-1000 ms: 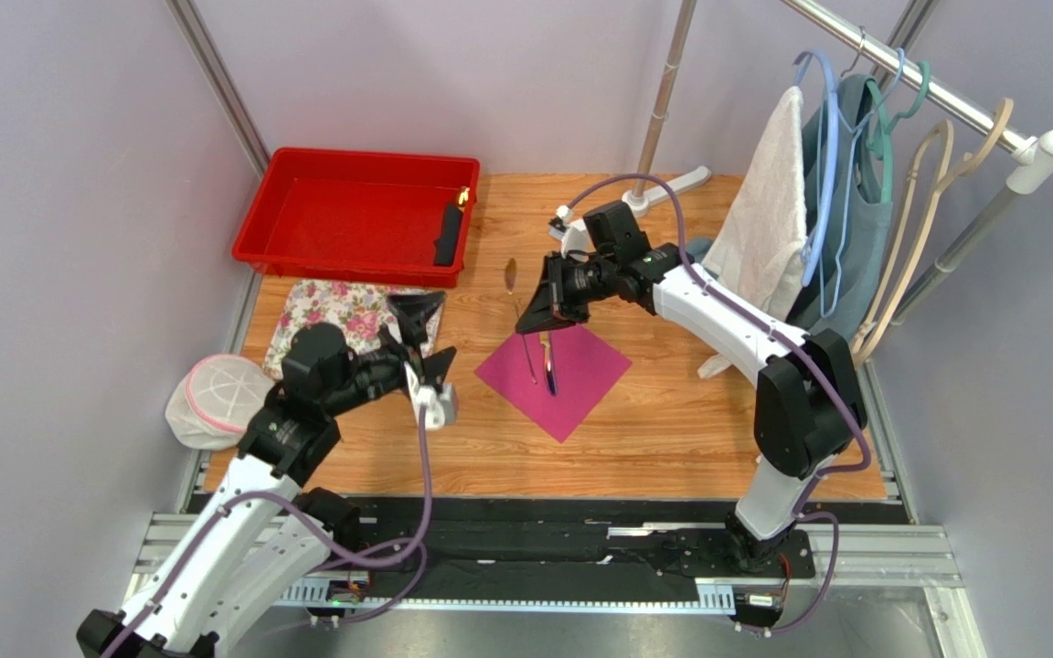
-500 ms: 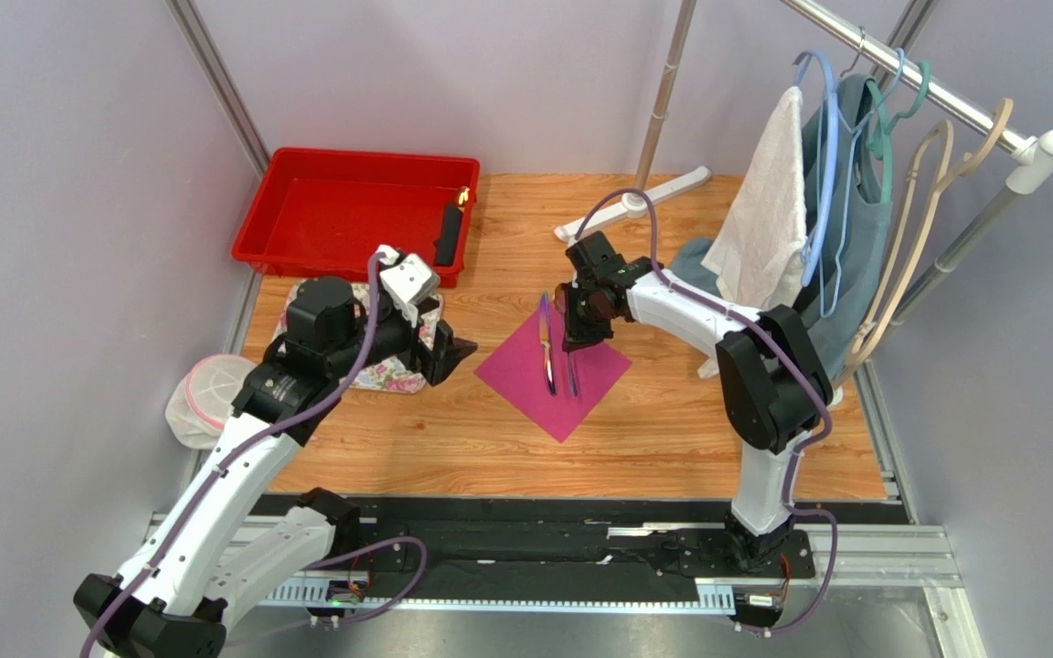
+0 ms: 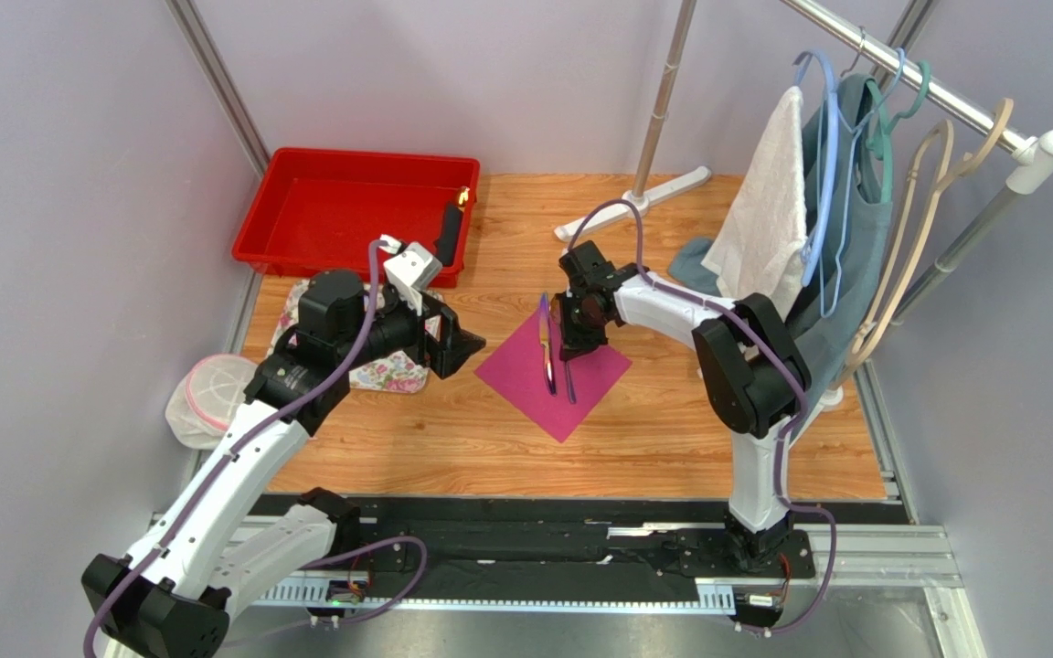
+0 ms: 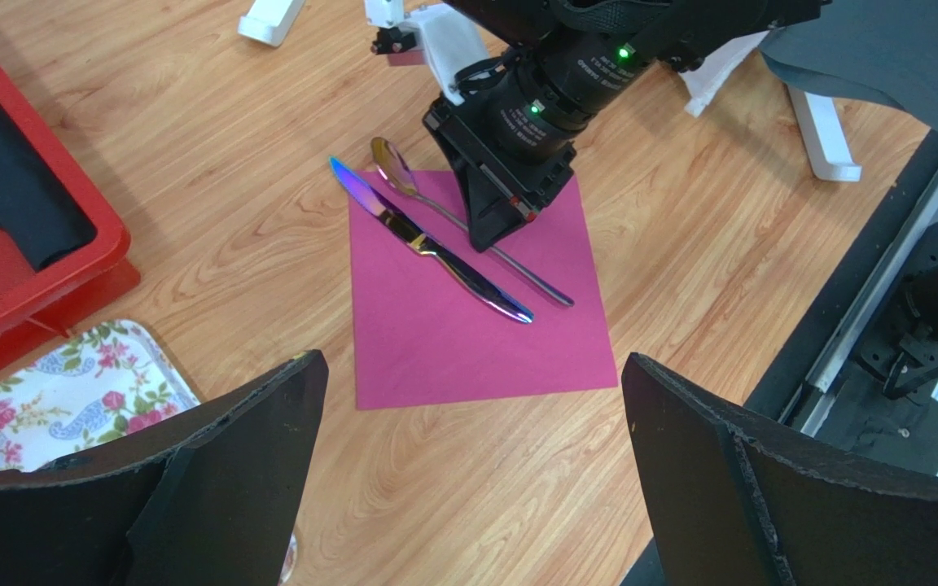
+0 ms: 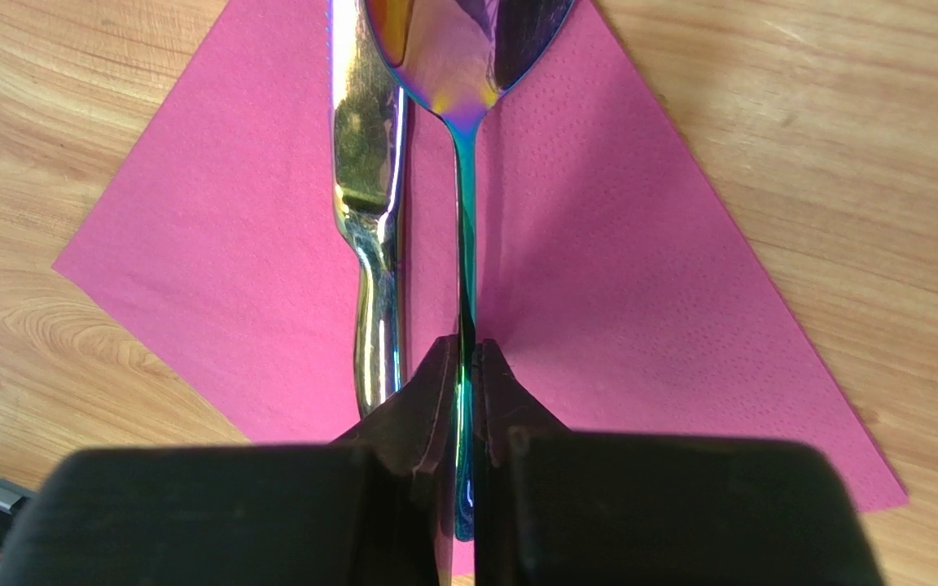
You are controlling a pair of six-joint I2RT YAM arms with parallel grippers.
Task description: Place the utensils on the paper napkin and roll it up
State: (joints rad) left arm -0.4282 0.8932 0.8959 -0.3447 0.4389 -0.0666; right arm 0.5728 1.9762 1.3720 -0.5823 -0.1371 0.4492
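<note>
Step in hand: laying out utensils.
- Right tool [image 5: 464,366] is pressed together on the handle of a slender iridescent metal spoon [image 5: 462,232].
- The spoon lies along the thin magenta-pink square paper napkin [image 5: 657,256], close beside and parallel to a purplish metal knife [image 5: 370,244]. The bowl and the blade tip run past the napkin's far corner.
- Left tool [image 3: 453,346] is spread wide, hovers just beside the napkin's left corner and holds nothing.

Next, as I judge it: release the spoon and lift clear without dragging it. Then take a free corner to start the roll.

Room: bare wooden surface [image 3: 656,425] lies near and right of the napkin. A floral-print cloth [image 4: 58,391] and a red plastic tray [image 3: 354,213] crowd the left.
</note>
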